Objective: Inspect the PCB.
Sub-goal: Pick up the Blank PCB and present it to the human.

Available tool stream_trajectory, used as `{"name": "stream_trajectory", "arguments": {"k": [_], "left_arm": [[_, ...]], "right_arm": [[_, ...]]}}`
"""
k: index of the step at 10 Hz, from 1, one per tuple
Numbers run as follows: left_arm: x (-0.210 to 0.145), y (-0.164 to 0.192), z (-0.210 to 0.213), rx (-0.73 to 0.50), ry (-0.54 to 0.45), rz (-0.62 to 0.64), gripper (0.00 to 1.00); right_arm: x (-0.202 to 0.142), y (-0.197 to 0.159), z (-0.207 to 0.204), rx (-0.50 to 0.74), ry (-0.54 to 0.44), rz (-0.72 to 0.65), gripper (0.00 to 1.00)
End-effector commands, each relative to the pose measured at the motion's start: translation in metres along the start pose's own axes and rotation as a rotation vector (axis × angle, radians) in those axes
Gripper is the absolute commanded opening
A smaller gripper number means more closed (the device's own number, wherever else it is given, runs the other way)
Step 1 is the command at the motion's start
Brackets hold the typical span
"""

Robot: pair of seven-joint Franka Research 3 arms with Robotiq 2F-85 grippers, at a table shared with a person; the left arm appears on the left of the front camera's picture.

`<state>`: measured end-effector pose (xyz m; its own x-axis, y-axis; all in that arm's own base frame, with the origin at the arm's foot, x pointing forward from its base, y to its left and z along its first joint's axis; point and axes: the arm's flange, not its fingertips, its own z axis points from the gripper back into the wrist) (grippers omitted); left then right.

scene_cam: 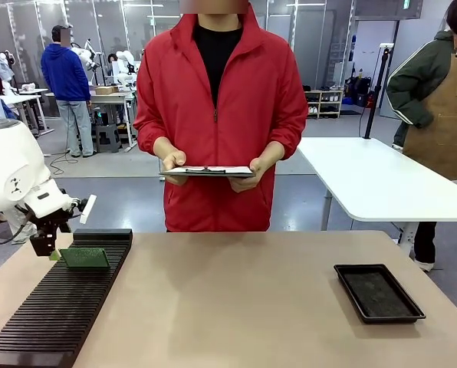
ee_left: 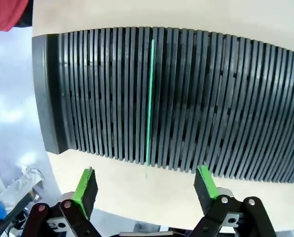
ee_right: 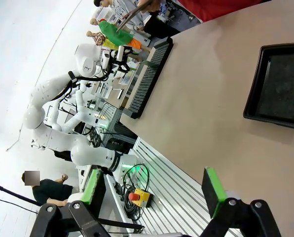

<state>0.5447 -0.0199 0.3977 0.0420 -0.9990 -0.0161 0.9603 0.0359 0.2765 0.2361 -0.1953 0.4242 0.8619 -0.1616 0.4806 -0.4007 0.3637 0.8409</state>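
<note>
The PCB [scene_cam: 84, 257] stands on edge in a slot near the far end of the black slotted rack [scene_cam: 60, 307]. Its green face points toward me. My left gripper [scene_cam: 50, 249] hangs open just left of the board, not touching it. In the left wrist view the PCB [ee_left: 149, 98] is a thin green line running across the rack [ee_left: 226, 98]. The open left gripper [ee_left: 145, 185] sits short of the board's near end, its fingers roughly astride that line. My right gripper [ee_right: 153, 190] is open and empty, off to the side of the table.
A person in a red jacket stands at the far edge holding a clipboard [scene_cam: 205, 171] in both hands. A shallow black tray [scene_cam: 378, 291] lies at the right of the table [scene_cam: 236, 307]. The same tray [ee_right: 277, 84] appears in the right wrist view.
</note>
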Motion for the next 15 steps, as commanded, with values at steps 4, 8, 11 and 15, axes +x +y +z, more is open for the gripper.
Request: {"name": "stream_trajectory", "arguments": {"k": [4,8,11,15], "left_arm": [[0.003,0.003,-0.028,0.011,0.021,0.029,0.78],[0.005,0.001,-0.033,0.019,0.032,-0.010,0.00],[0.006,0.001,-0.035,0.010,0.029,-0.021,0.00],[0.003,-0.001,-0.021,0.006,0.035,-0.022,0.00]], "right_arm": [[0.001,0.000,0.001,0.009,-0.008,0.023,1.00],[0.001,0.000,0.001,0.009,-0.008,0.023,1.00],[0.001,0.000,0.001,0.009,-0.008,0.023,1.00],[0.001,0.000,0.001,0.009,-0.008,0.023,1.00]]}}
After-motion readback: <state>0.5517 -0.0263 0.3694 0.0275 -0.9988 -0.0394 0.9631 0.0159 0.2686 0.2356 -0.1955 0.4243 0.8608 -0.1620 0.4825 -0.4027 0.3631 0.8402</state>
